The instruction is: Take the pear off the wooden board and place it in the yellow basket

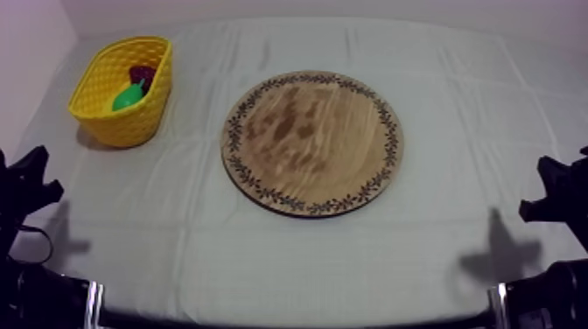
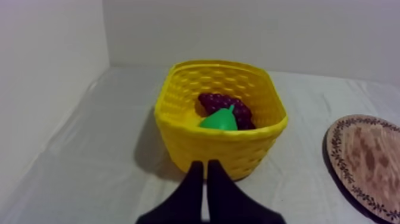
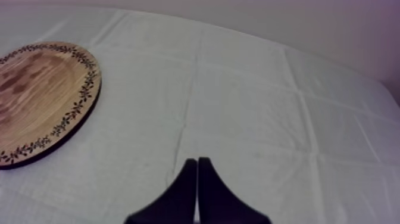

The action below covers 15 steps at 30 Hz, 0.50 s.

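Note:
The green pear (image 1: 129,96) lies inside the yellow basket (image 1: 105,118) at the far left of the table, beside a dark purple bunch of grapes (image 1: 143,75). From the left wrist view the pear (image 2: 219,120) rests against the grapes (image 2: 226,107) within the basket (image 2: 196,140). The round wooden board (image 1: 312,142) in the table's middle has nothing on it. My left gripper (image 2: 205,170) is shut on nothing, just short of the basket's near wall. My right gripper (image 3: 196,165) is shut too, over bare cloth to the right of the board (image 3: 41,98).
Both arms sit low at the table's sides, the left arm (image 1: 22,188) and the right arm (image 1: 560,197). A wall stands close behind and left of the basket. Bare cloth lies in front of the board.

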Available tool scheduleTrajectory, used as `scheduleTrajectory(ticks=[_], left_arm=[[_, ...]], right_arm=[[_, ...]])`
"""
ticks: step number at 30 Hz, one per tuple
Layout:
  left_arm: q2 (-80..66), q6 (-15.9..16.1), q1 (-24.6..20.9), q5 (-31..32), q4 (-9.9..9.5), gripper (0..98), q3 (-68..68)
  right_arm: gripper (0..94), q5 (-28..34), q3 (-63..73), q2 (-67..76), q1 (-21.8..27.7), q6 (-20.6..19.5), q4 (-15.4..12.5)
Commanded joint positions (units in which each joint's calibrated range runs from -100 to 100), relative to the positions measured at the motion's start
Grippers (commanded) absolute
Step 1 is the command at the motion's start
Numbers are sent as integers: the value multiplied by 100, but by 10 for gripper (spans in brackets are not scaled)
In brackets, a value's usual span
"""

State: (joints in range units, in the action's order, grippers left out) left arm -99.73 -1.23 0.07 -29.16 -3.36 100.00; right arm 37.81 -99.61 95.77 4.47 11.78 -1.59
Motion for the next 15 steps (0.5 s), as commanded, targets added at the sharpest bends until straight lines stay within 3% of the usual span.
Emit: scheduleTrajectory(ticks=[1,15], left_arm=[[-1,-12,-5,-11,0,0,-2],[-2,108,-115,-324,12,0,-34]], right_arm=[[5,1,-5,-1,-3,2,0],[5,1,-5,-1,-3,2,0]])
